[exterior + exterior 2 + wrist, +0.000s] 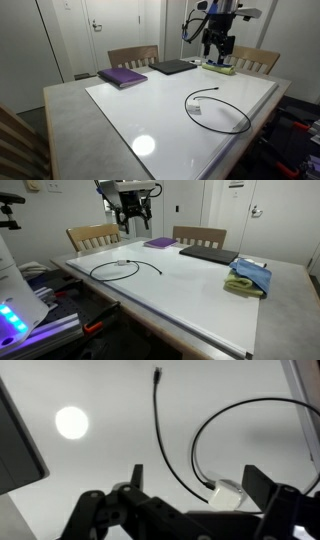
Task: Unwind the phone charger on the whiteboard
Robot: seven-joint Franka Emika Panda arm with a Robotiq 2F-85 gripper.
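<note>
The phone charger, a thin black cable, lies in a loose loop on the whiteboard. Its small white plug block rests inside the loop, and a free end points away. Both exterior views show the loop near one end of the whiteboard. My gripper hangs well above the table, open and empty; it also shows in the exterior view from the cable's end of the table. In the wrist view the plug block and cable lie below, between my open fingers.
A purple book and a dark flat pad lie at the board's far edge. Blue and green cloths sit on the board's side. Wooden chairs stand behind the table. The grey tabletop borders the board.
</note>
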